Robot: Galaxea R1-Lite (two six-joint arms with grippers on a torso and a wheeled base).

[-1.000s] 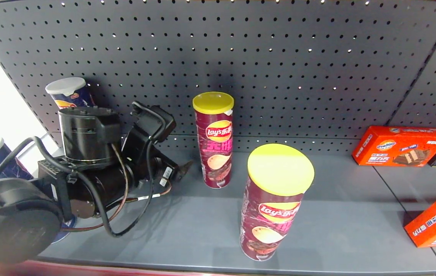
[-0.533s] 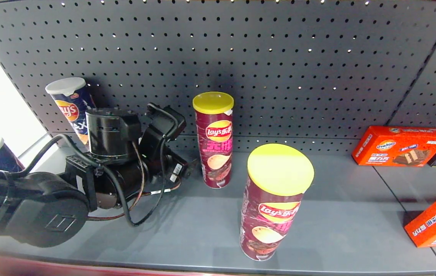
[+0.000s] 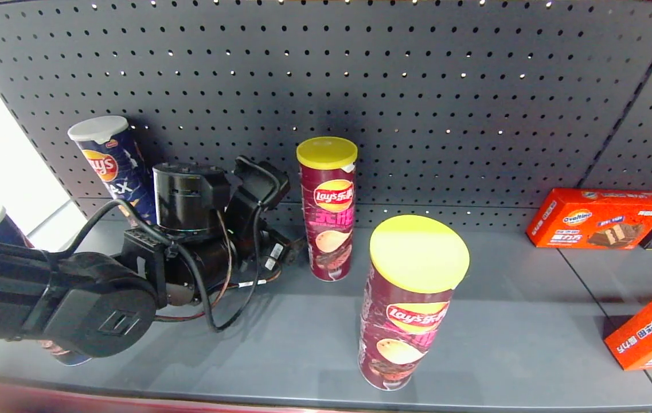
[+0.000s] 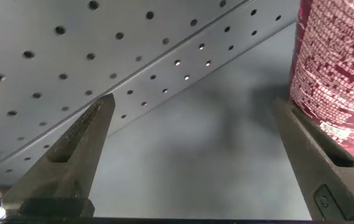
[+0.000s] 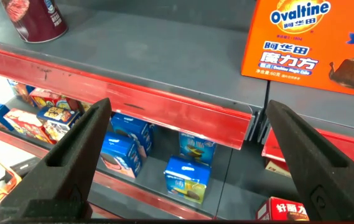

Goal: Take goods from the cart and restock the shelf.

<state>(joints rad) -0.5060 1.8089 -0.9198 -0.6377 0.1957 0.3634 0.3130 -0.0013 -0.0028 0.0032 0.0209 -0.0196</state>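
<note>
Grey shelf (image 3: pixel 532 327), pegboard (image 3: pixel 417 86) behind — front maroon can (image 3: pixel 412 310) stands upright.

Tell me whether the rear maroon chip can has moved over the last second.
Yes. The rear maroon can shifted slightly right, judged against the front can, which stayed put.

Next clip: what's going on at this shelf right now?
The left gripper sits open on the shelf beside the rear can. One finger is close against the can's side, with nothing between the fingers. The front can stands apart, nearer the edge. The right gripper is open and empty.
</note>
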